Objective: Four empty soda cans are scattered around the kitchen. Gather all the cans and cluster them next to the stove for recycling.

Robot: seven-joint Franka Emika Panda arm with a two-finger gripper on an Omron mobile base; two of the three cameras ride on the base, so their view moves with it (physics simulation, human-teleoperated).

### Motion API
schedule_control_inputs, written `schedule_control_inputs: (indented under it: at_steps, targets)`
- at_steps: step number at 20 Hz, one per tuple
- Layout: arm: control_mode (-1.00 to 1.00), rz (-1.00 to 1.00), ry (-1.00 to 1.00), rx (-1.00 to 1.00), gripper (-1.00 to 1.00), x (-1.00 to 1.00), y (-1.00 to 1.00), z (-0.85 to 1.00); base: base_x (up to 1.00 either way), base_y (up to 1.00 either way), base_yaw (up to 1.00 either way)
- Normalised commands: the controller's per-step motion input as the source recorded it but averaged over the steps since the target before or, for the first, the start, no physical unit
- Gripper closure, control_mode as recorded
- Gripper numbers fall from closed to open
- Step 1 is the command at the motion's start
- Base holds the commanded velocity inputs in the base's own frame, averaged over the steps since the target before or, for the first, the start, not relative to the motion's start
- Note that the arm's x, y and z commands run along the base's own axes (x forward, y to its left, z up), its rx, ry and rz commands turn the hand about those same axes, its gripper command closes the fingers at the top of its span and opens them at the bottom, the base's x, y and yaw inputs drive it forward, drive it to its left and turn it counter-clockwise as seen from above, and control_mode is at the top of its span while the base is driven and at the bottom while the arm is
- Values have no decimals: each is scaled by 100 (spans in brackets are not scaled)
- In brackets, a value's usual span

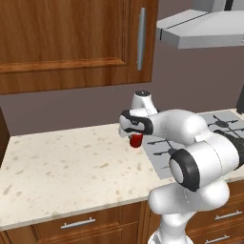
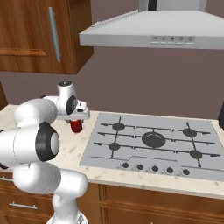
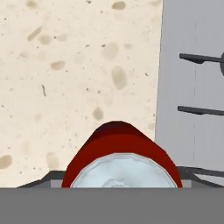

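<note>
One red soda can [image 1: 137, 141] [image 2: 76, 126] with a silvery end sits between the fingers of my gripper [image 1: 136, 137] [image 2: 76, 122], which points down and is shut on it. The can hangs over the speckled counter just left of the stove [image 1: 220, 125] [image 2: 153, 151], a silver-grey cooktop with black grates and a row of knobs. In the hand view the soda can [image 3: 118, 142] fills the bottom middle, and the stove [image 3: 192, 78] edge runs down the right side. Whether the can touches the counter I cannot tell.
The beige stone counter [image 1: 62, 167] [image 2: 65, 151] stretches left of the stove. A wooden wall cabinet [image 1: 71, 38] with a metal handle hangs above it. A grey range hood [image 2: 153, 30] hangs over the cooktop. Drawers run under the counter edge.
</note>
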Motion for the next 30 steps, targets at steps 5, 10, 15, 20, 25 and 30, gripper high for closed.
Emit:
schedule_control_inputs:
  at_steps: [5, 10, 15, 20, 25, 30]
  targets:
    - [-100, 0, 2, 0, 100, 28, 0, -10, 0, 0, 0]
    - [-100, 0, 0, 0, 100, 28, 0, -16, 0, 0, 0]
    - [-100, 0, 0, 0, 100, 23, 0, -30, 0, 0, 0]
    - [-100, 0, 0, 0, 100, 24, 0, -27, 0, 0, 0]
    - [-100, 0, 0, 0, 100, 17, 0, -18, 0, 0, 0]
    - [-100, 0, 0, 0, 100, 2, 0, -12, 0, 0, 0]
